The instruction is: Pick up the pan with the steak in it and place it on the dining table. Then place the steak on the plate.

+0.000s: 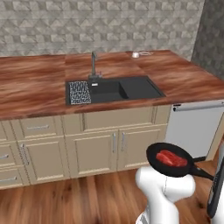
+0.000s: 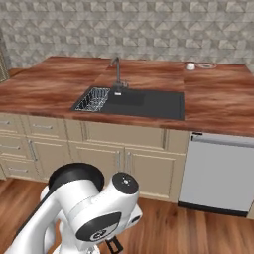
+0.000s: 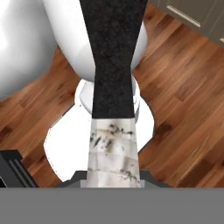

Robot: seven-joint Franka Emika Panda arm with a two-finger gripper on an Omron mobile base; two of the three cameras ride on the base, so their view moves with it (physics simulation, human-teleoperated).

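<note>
Gripper [image 3: 113,181] clamped on pan [image 1: 169,160] handle — steak [image 1: 171,158] in pan, held over floor.

Pan [image 1: 170,159]: handle end runs behind a dark robot part at the left base view's right edge; grip point hidden there. Steak [image 1: 171,158]: marbling too small to make out. Hand view: pan handle [image 3: 113,57] cut off by top edge, its pale end cut by the bottom band. Small white object [image 2: 190,66] on counter [image 2: 49,89]: too small to identify. Dishwasher [image 1: 197,127]: cut by frame edge.
</note>
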